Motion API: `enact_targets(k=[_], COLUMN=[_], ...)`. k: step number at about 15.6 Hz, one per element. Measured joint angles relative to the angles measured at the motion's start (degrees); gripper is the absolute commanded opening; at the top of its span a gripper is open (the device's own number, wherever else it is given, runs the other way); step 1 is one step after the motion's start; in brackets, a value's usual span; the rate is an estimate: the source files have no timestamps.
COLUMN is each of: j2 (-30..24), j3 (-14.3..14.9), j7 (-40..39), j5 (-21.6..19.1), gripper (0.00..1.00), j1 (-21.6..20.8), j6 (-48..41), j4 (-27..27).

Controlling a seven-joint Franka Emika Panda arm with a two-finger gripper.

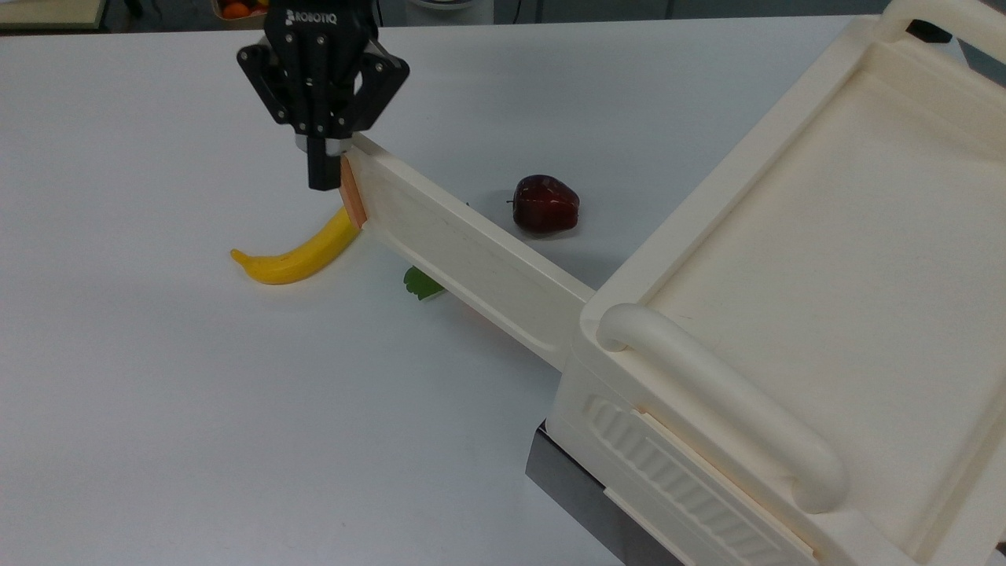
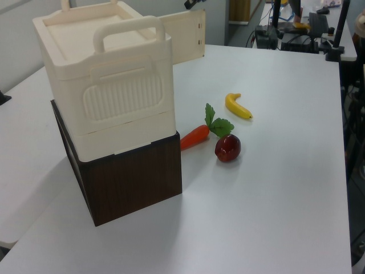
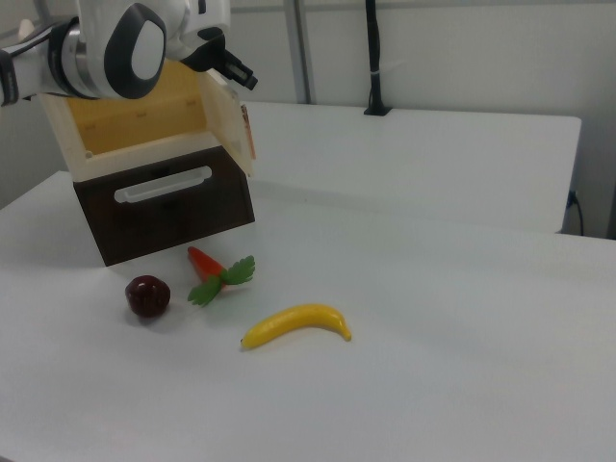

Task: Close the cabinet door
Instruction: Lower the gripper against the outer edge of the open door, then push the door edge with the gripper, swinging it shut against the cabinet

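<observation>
The cabinet [image 1: 809,259] is a large cream unit on a dark base, at the top view's right. Its cabinet door [image 1: 464,251] stands swung open, reaching out toward the top view's upper left. A copper-orange strip [image 1: 353,196] runs along the door's free end. My black gripper [image 1: 323,179] hangs shut just beside that strip, on the top view's left of it, at or very close to the door's end edge, and it holds nothing. In the right view the gripper [image 3: 243,79] sits at the upper edge of the open door [image 3: 231,120]. The left view shows the door [image 2: 183,37] behind the cabinet [image 2: 114,85].
A banana [image 1: 299,251] lies on the white table just below the door's free end. A dark red apple [image 1: 545,204] lies on the door's far side in the top view. A carrot [image 2: 195,136] with green leaves [image 1: 420,283] lies under the door, close to the cabinet's base.
</observation>
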State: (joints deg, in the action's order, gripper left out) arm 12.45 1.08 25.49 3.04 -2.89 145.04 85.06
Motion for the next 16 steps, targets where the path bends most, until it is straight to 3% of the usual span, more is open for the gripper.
enact_targets(k=[10,16], j2=[0.2,0.1], j3=[-0.3,-0.5], j7=[4.7,10.8], j5=[-0.7,-0.7], gripper=[0.00,0.00], j1=[-4.6,-10.0], j6=[0.0,-1.5], j4=[-0.1,-0.1])
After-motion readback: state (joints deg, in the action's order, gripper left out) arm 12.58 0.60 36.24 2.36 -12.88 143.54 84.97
